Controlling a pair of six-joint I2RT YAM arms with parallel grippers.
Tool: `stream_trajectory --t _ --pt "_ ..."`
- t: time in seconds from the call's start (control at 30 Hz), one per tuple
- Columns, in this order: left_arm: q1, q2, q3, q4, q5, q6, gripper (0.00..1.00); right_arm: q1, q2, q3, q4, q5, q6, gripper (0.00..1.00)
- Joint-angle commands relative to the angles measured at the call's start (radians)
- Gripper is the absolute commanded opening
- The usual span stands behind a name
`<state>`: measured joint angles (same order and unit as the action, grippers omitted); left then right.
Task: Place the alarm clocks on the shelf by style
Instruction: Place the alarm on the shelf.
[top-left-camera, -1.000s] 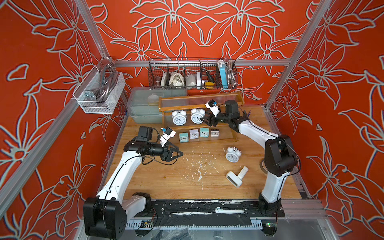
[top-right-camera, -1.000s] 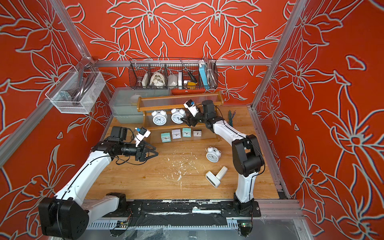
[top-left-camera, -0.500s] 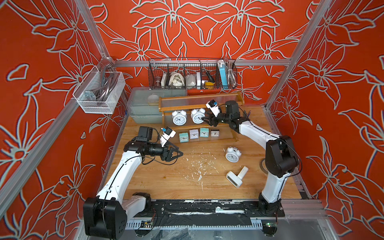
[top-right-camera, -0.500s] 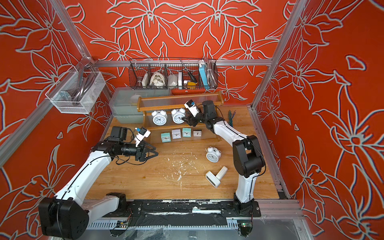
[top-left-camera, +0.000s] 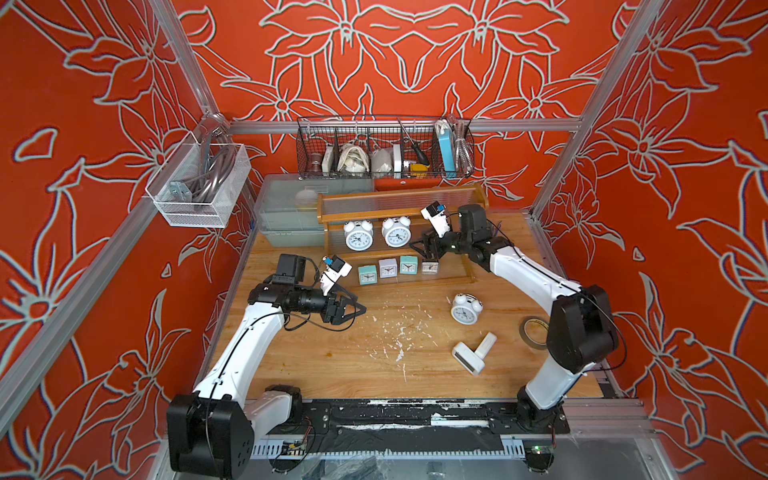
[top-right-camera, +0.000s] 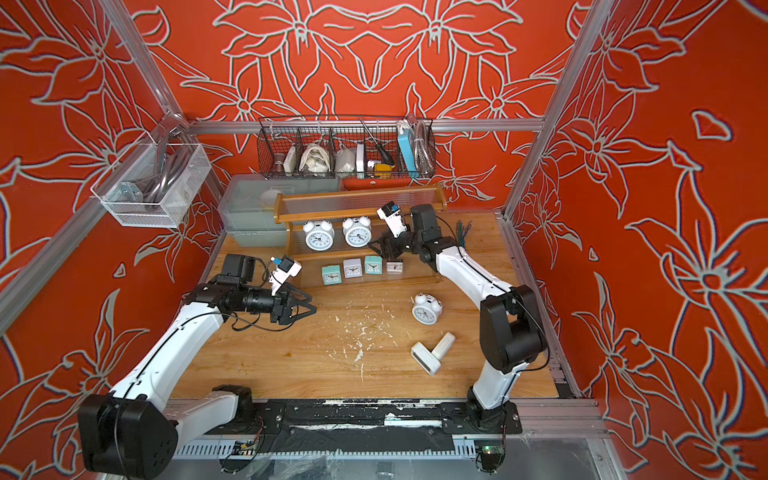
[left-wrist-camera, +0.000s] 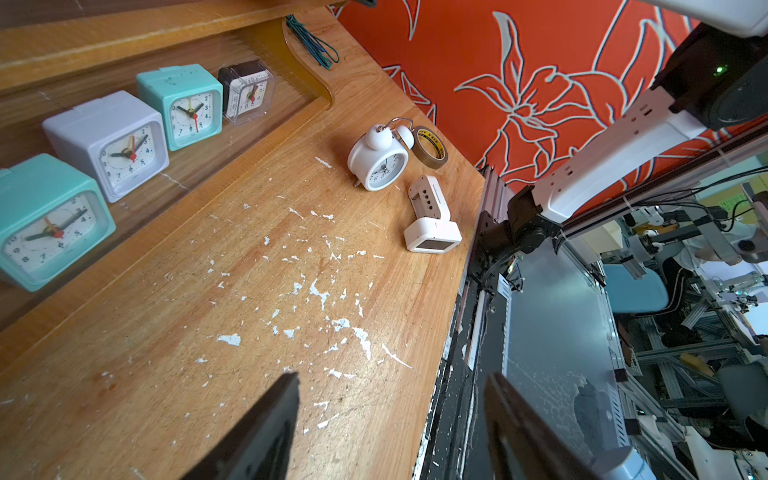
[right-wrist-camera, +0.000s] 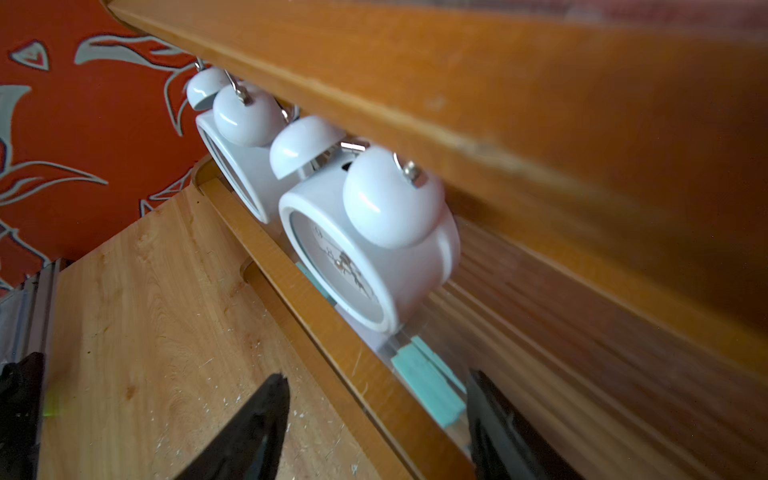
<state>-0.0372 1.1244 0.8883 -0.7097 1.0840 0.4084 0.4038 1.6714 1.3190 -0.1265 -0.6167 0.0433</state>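
Wooden table (top-left-camera: 332, 365): left gripper (top-left-camera: 357, 309) hovers open, empty; right gripper (top-left-camera: 422, 249), open beside a round clock (top-left-camera: 397, 233) on the shelf (top-left-camera: 399, 203), could knock it over.

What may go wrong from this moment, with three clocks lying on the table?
1. The right gripper, open and empty, sits close to a twin-bell clock on the shelf; pulling back carelessly might knock it over, or bump the dark-faced clock below.
2. The digital clocks on the table lie touching; gripping one may drag the other.
3. The round clock on the table might slip from the jaws.
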Motion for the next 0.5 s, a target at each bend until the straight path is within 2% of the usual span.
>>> stream_trajectory --t 0.0,0.47 --pt "0.007 -0.007 -0.005 -0.013 0.02 0.027 0.71 -0.002 -0.078 -0.055 -0.17 0.08 0.112 0.71" --pt "0.009 0.013 -0.003 -0.019 0.033 0.03 0.71 -0.002 -0.357 -0.242 -0.627 0.528 0.147 0.79"
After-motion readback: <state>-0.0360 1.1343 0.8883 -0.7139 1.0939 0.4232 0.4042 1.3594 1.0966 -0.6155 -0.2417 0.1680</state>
